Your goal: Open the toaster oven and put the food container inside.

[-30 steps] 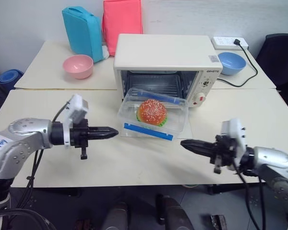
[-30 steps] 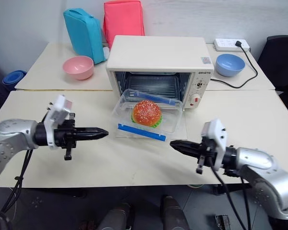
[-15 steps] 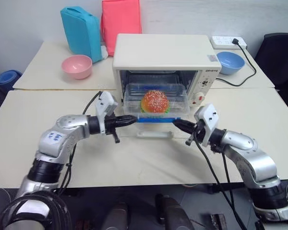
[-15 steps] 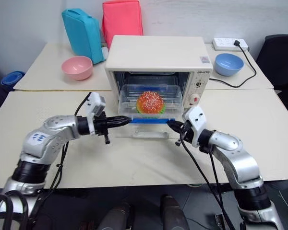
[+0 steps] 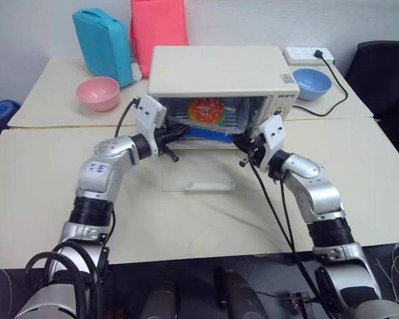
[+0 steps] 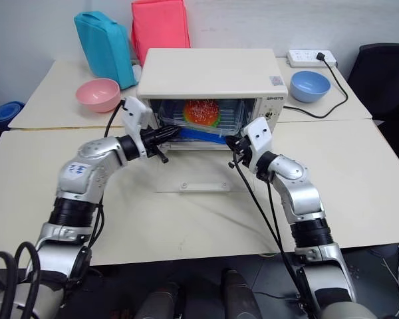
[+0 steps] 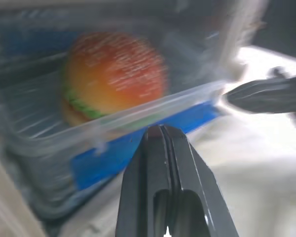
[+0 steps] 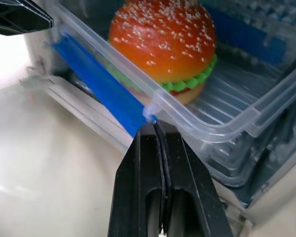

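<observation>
The food container [image 8: 222,106], a clear ribbed plastic box with a blue clip and a glossy seeded toy hamburger [image 8: 164,47] inside, sits partly within the open cavity of the cream, boxy toaster oven [image 5: 216,70]. The left gripper [image 7: 161,129] and right gripper [image 8: 154,124], each with its black tapered fingers pressed together on nothing, meet the container's near rim at opposite corners. The glass door [image 5: 199,179] lies flat on the matte table [image 5: 40,199].

1 toaster oven [image 5: 216,70], 1 food container [image 5: 216,119], 2 bowls: pink bowl [image 5: 98,92], blue bowl [image 5: 310,82]; 2 bags: blue bag [image 5: 101,43], pink bag [image 5: 158,30].
</observation>
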